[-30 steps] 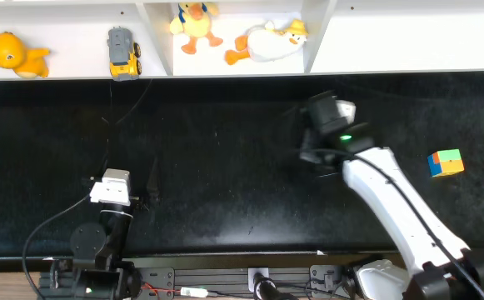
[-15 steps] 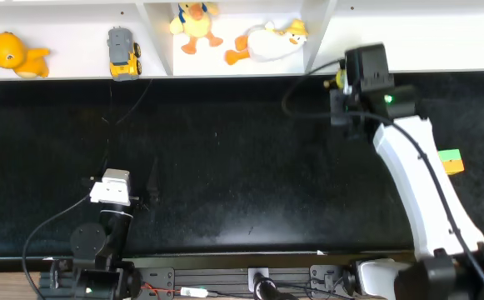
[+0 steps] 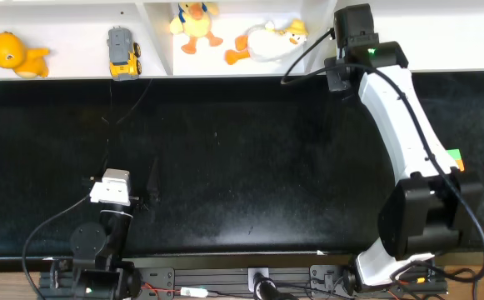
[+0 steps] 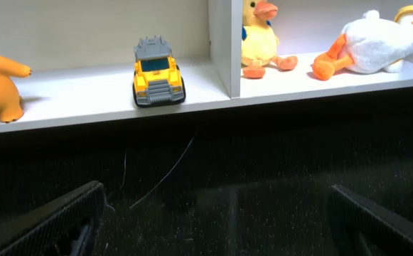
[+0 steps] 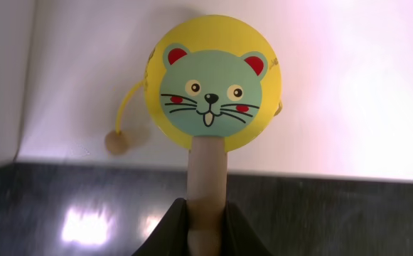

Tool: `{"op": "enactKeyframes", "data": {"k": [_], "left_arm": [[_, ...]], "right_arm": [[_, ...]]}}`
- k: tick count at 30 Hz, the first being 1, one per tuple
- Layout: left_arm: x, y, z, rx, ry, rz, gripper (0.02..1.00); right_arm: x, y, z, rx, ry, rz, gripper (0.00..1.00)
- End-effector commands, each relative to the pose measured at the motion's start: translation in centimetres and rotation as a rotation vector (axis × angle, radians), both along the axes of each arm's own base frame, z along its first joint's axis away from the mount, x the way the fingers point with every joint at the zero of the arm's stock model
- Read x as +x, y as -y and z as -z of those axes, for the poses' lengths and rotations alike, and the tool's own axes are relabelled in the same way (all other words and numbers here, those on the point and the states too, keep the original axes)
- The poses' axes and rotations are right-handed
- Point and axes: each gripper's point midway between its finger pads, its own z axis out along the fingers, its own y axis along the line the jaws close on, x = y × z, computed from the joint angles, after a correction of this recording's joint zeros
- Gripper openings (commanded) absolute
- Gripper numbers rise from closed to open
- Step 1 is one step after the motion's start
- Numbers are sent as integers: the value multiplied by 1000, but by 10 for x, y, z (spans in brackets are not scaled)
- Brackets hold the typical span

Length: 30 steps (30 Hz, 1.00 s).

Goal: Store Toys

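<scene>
The right end effector (image 5: pixel 205 217) is clamped on the wooden handle (image 5: pixel 206 167) of a rattle drum (image 5: pixel 212 82). Both fingers press the stem low down, and the yellow disc (image 5: pixel 252 121) with its painted cat face stands upright just beyond the fingertips. A small bead (image 5: pixel 115 142) hangs on a cord beside the disc.

Ahead of the end effector is the white shelf (image 5: pixel 348 107), at its right-hand compartment. The edge of the black worktop (image 5: pixel 334 213) lies directly beneath the fingers. Whether the toy touches the shelf cannot be told.

The drum looks light and stiff, likely wood, so the handle is the natural place to hold it. It seems top-heavy and would probably tip if stood on its stem, so laying it flat appears safer. The loose bead could swing and catch on the shelf edge.

Well behind the end effector, a colour cube (image 3: pixel 453 158) sits on the worktop, partly hidden by the arm. Far across, the left end effector (image 4: pixel 220 220) rests with its fingers apart and nothing between them, facing a yellow truck (image 4: pixel 158 73) and a plush duck (image 4: pixel 259 35) on the shelf.
</scene>
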Motion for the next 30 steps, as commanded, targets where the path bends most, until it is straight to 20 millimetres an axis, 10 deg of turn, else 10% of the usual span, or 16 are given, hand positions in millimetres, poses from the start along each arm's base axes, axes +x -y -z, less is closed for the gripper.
{"op": "enactKeyframes", "data": {"k": [1,18,25,30], "left_arm": [[0,0,-1,20,7,-2,998],[0,0,-1,19,7,-2,998],[0,0,-1,19,7,-2,996],[0,0,-1,19,7,-2,998]], "right_arm": [[28,-3,-7,26,75,6,185],[22,-11,-14,82,92,34,478],[-34,-6,-36,89,87,43,498],[-110,5,-23,92,6,78,623]]}}
